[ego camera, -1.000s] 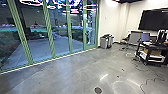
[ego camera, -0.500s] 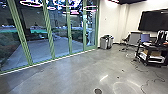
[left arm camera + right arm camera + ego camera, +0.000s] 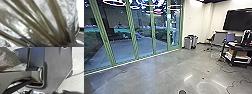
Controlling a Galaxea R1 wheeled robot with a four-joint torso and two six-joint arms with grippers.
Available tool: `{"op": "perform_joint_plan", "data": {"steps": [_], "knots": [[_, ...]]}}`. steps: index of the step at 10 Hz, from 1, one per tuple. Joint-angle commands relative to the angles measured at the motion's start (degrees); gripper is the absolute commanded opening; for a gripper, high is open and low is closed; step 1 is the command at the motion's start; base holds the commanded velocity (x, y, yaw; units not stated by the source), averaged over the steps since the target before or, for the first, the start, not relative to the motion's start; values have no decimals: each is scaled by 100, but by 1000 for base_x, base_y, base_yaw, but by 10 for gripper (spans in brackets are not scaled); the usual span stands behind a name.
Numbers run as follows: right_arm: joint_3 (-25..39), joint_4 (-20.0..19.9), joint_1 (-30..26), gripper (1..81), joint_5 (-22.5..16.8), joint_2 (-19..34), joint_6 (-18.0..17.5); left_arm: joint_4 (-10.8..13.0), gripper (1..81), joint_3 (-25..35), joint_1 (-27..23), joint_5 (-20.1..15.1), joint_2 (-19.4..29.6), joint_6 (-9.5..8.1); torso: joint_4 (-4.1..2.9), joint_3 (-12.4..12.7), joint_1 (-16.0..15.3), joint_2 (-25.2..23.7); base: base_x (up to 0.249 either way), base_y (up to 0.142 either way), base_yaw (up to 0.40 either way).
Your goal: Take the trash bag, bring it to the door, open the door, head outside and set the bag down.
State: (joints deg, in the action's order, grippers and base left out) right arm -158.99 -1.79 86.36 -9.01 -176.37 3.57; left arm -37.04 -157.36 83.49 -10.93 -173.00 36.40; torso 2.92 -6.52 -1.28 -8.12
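Trash bag (image 3: 37, 23) plastic lies right up against my left wrist camera, shiny and see-through, with long brownish pleats that draw together towards one gathered spot. I take that spot for the neck and the pleats for the bag's long axis, running away from it. In the right wrist view a part of the bag also shows, beside my own dark chassis plate (image 3: 56, 65), so I judge the left hand nearer to it and the likelier carrier. Whether either the left hand or the right hand is open or closed, and whether the left truly has hold of the neck, I cannot tell.

What I have to settle is the bag's line to the way out. From the head camera the green-framed glass wall (image 3: 135, 30) slants across ahead of me and to my left, with paving (image 3: 124, 50) beyond it; which panel opens, I cannot make out. Its far end stands near the grey bins (image 3: 191, 42). Since I judge the bag to be on my left side, I'd want the right hand free for the door and the bag kept off the frame, where loose plastic could snag.
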Motion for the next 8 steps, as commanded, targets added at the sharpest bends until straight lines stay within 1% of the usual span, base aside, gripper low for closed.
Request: {"op": "perform_joint_plan", "data": {"steps": [1,8], "knots": [[18,12,-316,811,-365,-23,12,12,10,-6,-329,-489,19,60,0,0,0,0,123,0,0],[-8,12,-298,811,-356,-14,12,12,10,-6,-329,-480,2,60,0,0,0,0,136,0,0]]}}
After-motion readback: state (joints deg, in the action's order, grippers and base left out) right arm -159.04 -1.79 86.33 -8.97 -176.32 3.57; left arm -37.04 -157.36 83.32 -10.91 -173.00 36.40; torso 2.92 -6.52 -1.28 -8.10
